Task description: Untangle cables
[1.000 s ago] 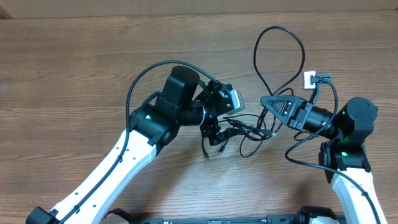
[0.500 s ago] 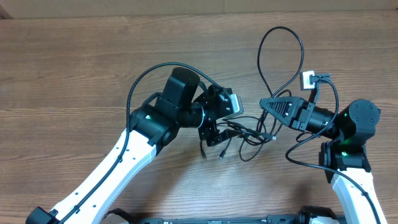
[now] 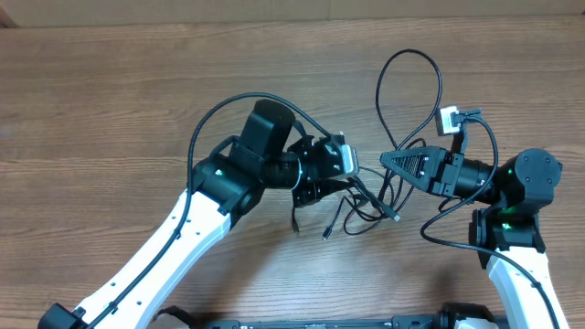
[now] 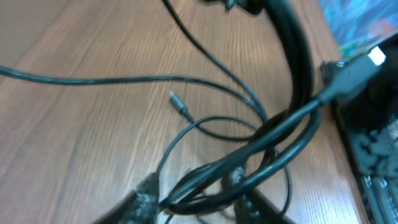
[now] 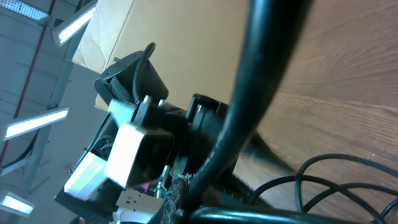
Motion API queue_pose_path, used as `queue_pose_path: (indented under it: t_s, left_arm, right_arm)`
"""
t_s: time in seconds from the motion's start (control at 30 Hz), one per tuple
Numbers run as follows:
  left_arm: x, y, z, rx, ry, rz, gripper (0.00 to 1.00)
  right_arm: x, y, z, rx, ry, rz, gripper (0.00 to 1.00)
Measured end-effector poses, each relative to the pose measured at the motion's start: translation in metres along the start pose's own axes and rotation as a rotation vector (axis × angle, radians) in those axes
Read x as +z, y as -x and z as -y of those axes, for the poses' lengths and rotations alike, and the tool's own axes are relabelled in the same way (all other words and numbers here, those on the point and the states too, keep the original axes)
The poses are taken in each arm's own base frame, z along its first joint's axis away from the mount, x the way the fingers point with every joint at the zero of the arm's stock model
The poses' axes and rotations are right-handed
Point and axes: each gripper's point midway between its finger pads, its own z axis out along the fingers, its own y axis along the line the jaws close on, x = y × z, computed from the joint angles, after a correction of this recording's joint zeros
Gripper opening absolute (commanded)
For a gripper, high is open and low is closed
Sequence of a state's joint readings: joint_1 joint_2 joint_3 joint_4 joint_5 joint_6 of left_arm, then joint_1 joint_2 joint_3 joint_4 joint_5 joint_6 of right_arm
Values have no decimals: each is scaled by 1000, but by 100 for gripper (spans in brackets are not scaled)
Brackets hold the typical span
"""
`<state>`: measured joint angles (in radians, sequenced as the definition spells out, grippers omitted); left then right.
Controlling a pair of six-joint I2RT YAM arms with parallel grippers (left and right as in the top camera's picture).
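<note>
Looking down, we see thin black cables (image 3: 366, 194) bunched above the brown wooden tabletop (image 3: 110, 110) beside the right end effector (image 3: 386, 157), clenched on one; the left end effector (image 4: 193, 196) straddles them, grip unclear.

The overhead view is bright and evenly lit, with only soft, pale shadows on the table (image 3: 110, 110). The left wrist view has strong motion blur, and the cables (image 4: 211, 124) look soft-edged. In the right wrist view, ceiling lamps (image 5: 68, 25) glare at upper left, and the nearest cable is out of focus.
</note>
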<state>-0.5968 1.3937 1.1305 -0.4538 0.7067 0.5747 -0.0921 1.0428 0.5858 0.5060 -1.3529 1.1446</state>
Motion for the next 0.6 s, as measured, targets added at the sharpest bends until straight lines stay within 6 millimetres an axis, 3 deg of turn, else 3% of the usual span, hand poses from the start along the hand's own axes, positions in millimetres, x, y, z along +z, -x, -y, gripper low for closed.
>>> queue_pose_path:
  t_s: [0.17,0.43,0.5,0.6]
  left_arm:
    - [9,2,13,9,-53,3,4]
    - [11,3,12,-43,-54,11,4]
    - [11,6,10,-69,-51,20,4]
    - [10,8,8,-127,-44,29,4]
  right_arm:
    - [0,0,0,6,0,-1,4]
    - [0,4,2,-14,-10,22,11]
    - [0,6,7,-2,-24,40,27]
    - [-1,8,22,45,-67,71,62]
